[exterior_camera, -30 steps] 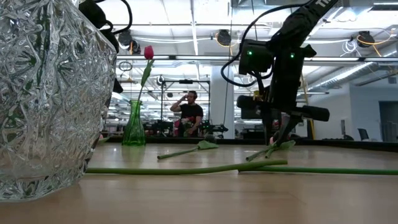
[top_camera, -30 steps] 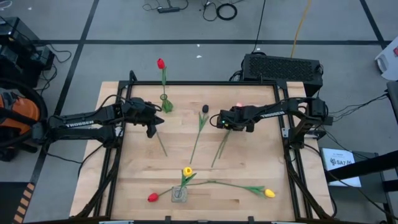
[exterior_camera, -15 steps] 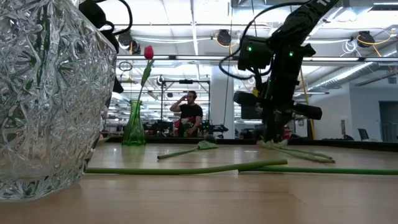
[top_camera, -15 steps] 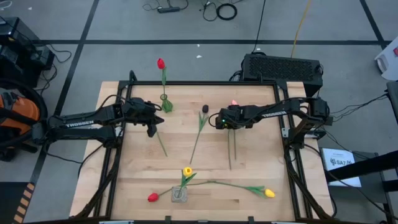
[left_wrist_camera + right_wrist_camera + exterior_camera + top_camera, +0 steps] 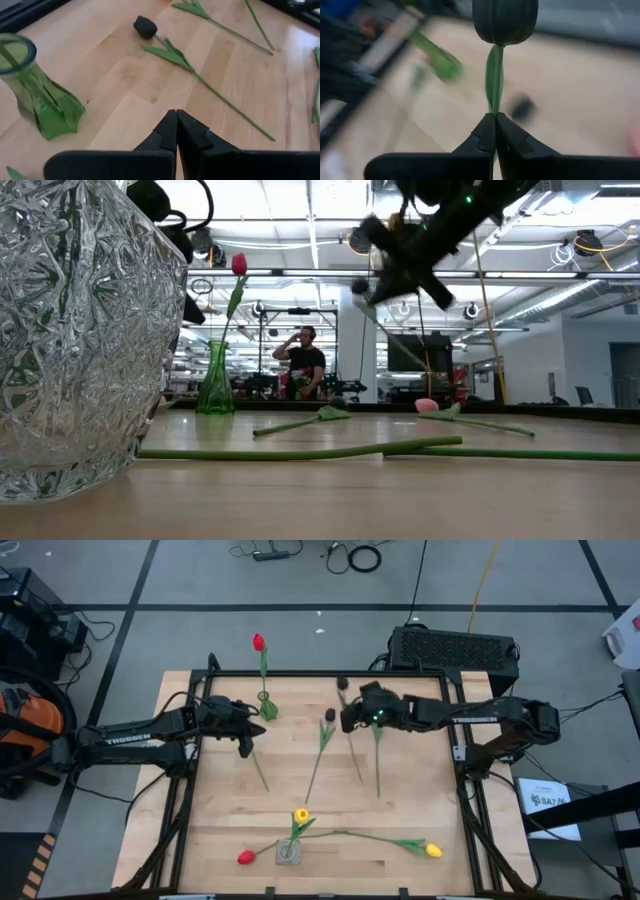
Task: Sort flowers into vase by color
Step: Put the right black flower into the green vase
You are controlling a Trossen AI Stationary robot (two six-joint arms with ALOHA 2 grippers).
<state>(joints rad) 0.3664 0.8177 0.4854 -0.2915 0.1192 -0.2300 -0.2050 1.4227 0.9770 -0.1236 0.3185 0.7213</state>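
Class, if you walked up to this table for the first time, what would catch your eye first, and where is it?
Most striking is the right tool, raised over the table's far middle and shut on the stem of a dark tulip. Next, a green vase at the far left holds one red tulip, with the left tool shut beside it.

Bright overhead light; motion-blurred background in right wrist view.

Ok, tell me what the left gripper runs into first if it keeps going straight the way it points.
Probably the dark tulip lying on the table. The shut left gripper points across bare wood toward its leaves and stem; the green vase sits off to one side. Depth is unclear, so it might pass above the flower.
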